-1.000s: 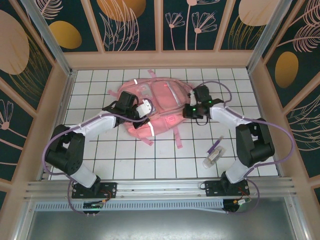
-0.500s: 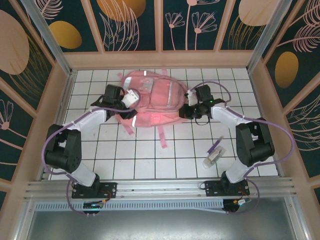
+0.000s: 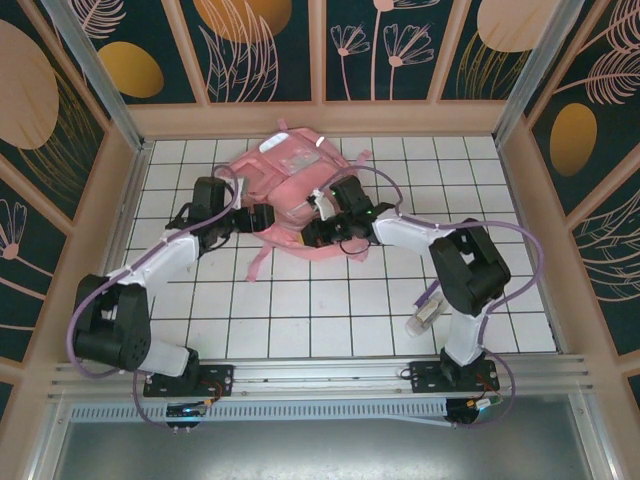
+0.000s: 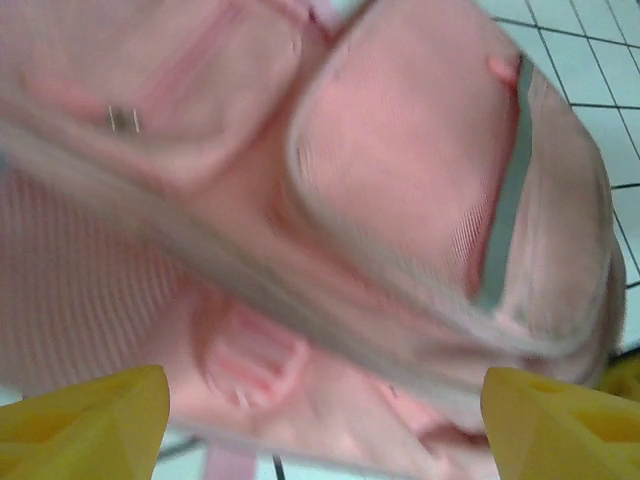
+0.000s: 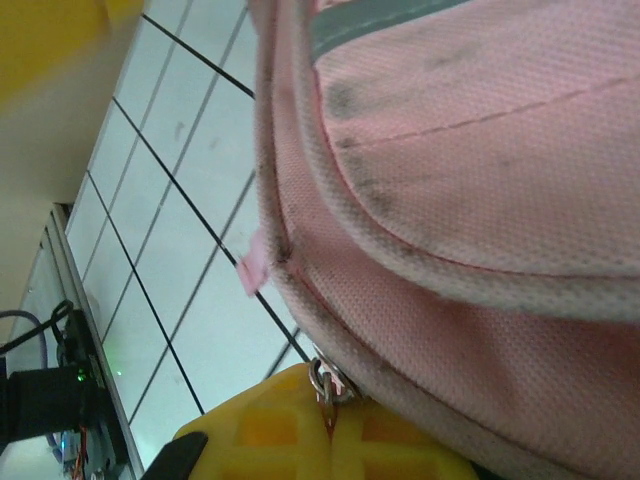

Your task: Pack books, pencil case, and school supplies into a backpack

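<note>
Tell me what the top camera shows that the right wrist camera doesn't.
Top view: the left gripper and right gripper at the backpack, plus the purple pen and tube on the right side of the table. Right wrist view: a metal zip ring against a yellow finger. Both: the pink backpack and the tiled table.

A pink backpack (image 3: 290, 180) is seen lying at the far middle of the white gridded table (image 3: 330, 320). It is met by the left gripper (image 3: 256, 216) at its left side and the right gripper (image 3: 318, 228) at its near edge (both seemingly against the fabric). A purple pen (image 3: 431, 292) and a whitish tube (image 3: 423, 316) are seen together beside the right arm, well apart from the backpack.
</note>
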